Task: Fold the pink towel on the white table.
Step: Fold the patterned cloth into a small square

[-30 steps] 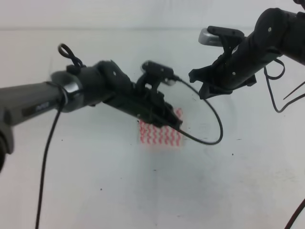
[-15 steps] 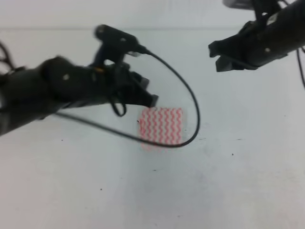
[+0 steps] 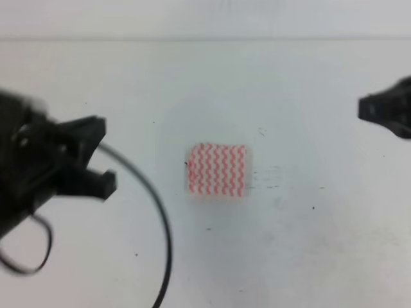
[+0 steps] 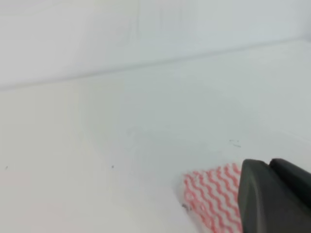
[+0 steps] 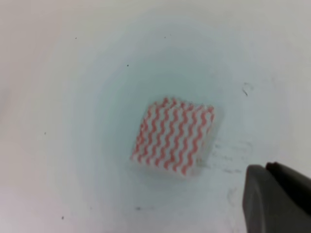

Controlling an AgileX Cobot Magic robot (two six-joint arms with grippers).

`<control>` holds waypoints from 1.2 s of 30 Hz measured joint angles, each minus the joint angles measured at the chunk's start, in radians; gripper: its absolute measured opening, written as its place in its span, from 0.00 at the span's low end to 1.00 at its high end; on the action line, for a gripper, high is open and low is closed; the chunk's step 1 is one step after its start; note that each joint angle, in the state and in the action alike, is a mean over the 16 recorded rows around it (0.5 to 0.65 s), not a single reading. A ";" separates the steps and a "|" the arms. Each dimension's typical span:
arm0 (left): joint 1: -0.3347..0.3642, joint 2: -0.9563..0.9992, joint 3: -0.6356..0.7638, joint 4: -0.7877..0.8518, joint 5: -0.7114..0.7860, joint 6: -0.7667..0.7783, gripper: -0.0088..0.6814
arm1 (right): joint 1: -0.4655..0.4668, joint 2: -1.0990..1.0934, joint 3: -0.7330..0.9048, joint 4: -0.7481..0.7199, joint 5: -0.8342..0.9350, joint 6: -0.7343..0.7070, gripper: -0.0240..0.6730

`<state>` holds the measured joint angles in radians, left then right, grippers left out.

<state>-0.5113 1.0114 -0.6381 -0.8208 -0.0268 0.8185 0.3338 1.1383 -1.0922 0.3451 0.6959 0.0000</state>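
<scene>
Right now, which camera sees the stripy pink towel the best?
The right wrist view: the whole pink towel shows large, with nothing covering it. The exterior high view also shows it whole, only smaller. In the left wrist view the towel is partly hidden behind the left gripper and cut by the frame's bottom edge.

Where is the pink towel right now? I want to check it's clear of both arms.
In the exterior high view the pink towel lies flat near the middle of the white table, apart from the left pincer and right pincer.

Left pincer (image 3: pixel 96 157) motion-blurred; right pincer (image 3: pixel 385 114) cut off at edge.
</scene>
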 joint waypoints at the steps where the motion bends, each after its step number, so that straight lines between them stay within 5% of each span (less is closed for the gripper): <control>1: 0.000 -0.040 0.030 -0.005 -0.008 0.000 0.01 | 0.000 -0.041 0.033 0.001 -0.011 0.000 0.01; 19: 0.000 -0.661 0.434 -0.032 -0.061 -0.005 0.01 | 0.000 -0.683 0.560 0.016 -0.247 0.000 0.01; 36: 0.000 -0.764 0.645 -0.057 -0.173 -0.004 0.01 | -0.001 -0.840 0.840 0.041 -0.611 -0.046 0.01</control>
<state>-0.5114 0.2478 0.0066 -0.8782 -0.2001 0.8141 0.3331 0.2988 -0.2519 0.3863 0.0849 -0.0455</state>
